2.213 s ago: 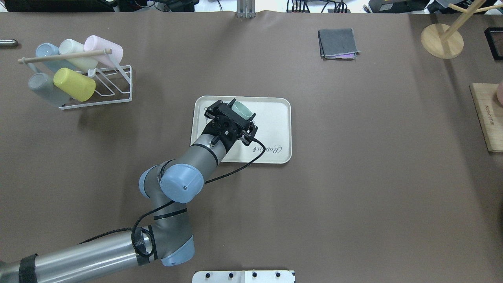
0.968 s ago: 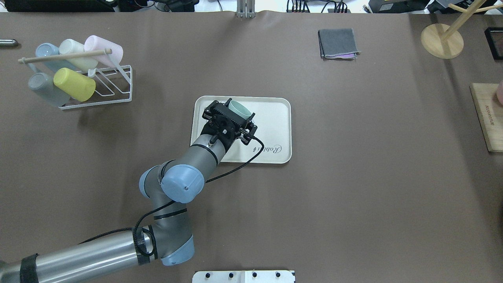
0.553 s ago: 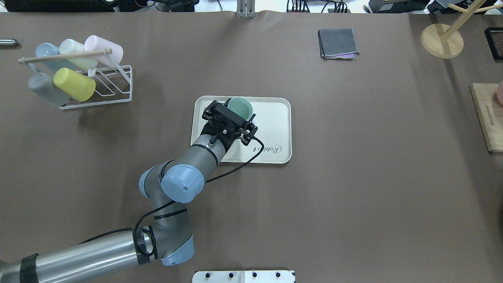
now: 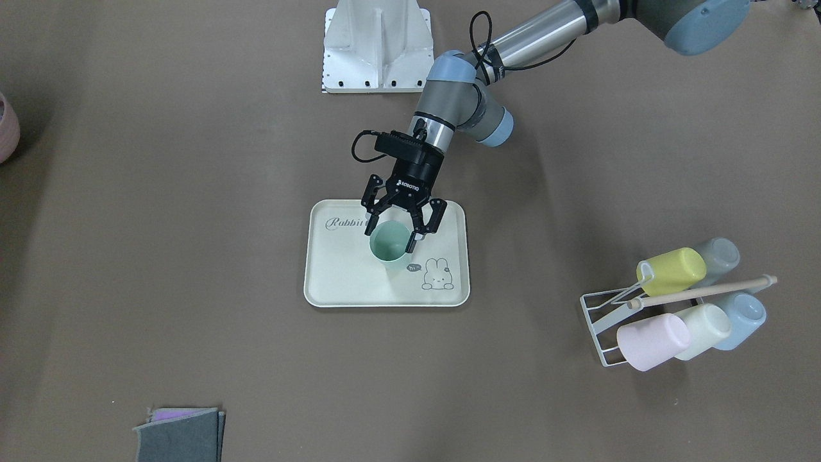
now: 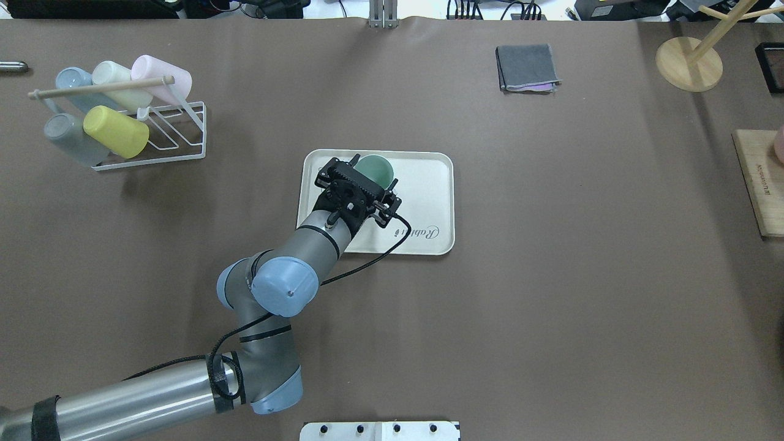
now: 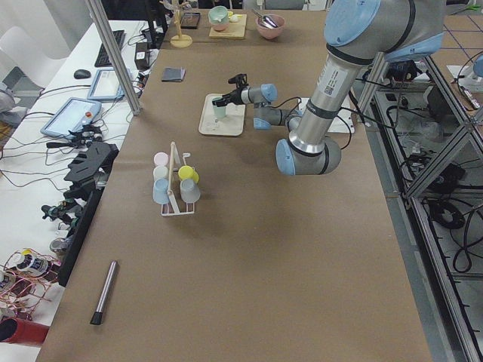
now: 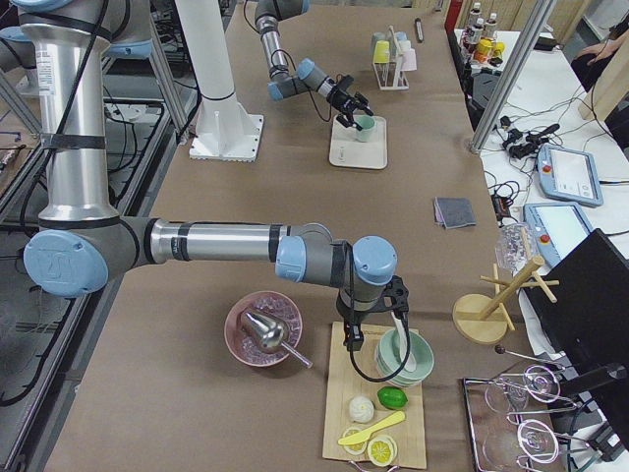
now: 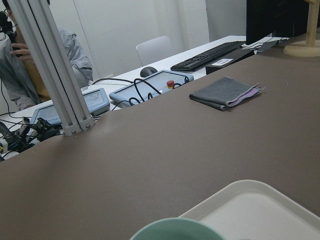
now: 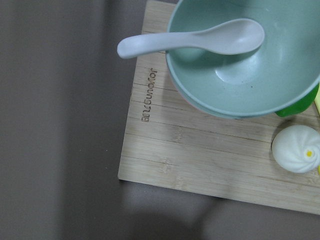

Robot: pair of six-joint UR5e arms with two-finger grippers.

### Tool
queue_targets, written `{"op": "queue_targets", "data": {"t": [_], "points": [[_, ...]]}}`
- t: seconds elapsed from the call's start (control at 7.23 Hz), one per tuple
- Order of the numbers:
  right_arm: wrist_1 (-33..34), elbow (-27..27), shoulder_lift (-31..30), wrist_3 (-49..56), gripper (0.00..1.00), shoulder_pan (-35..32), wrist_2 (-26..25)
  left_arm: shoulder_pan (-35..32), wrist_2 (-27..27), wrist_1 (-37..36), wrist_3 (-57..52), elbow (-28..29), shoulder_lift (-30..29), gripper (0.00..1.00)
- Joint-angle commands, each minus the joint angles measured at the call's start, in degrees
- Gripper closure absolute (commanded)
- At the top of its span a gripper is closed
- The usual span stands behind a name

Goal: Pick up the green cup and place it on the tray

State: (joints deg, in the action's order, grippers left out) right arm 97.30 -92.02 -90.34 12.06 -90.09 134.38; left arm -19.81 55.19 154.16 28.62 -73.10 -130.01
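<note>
The pale green cup stands upright on the cream tray, near the bunny drawing. My left gripper is open, with one finger on each side of the cup near its rim. In the overhead view the cup sits at the far part of the tray, just beyond the gripper. The left wrist view shows the cup's rim and a tray corner at the bottom. My right gripper hangs over a wooden board far from the tray; it is open.
A white wire rack with several cups, one of them yellow-green, stands at the far left. A folded grey cloth lies at the far right. A green bowl with a spoon sits on the wooden board.
The cup went from tilted in the left gripper to standing upright on the tray. The gripper pulled back slightly. The arm otherwise stayed put.
</note>
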Motion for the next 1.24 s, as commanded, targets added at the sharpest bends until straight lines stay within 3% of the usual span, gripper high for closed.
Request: {"op": "queue_targets", "data": {"t": [0.0,0.14,0.28,0.69,1.11], "points": [[0.0,0.0,-0.01,0.07,0.0,0.0,0.0,0.03,0.0,0.0,0.03,-0.03,-0.06,0.14],[0.0,0.0,-0.01,0.07,0.0,0.0,0.0,0.03,0.0,0.09,0.03,-0.2,-0.15,0.13],[0.0,0.0,-0.01,0.07,0.0,0.0,0.0,0.03,0.0,0.09,0.03,-0.55,-0.15,0.05],[0.0,0.0,-0.01,0.07,0.0,-0.09,0.0,-0.41,0.18,-0.96,-0.23,-4.75,-0.15,0.02],[0.0,-0.09,-0.01,0.16,0.0,-0.88,0.09,-5.48,7.45,-17.7,0.38,-19.31,2.91,0.02]]}}
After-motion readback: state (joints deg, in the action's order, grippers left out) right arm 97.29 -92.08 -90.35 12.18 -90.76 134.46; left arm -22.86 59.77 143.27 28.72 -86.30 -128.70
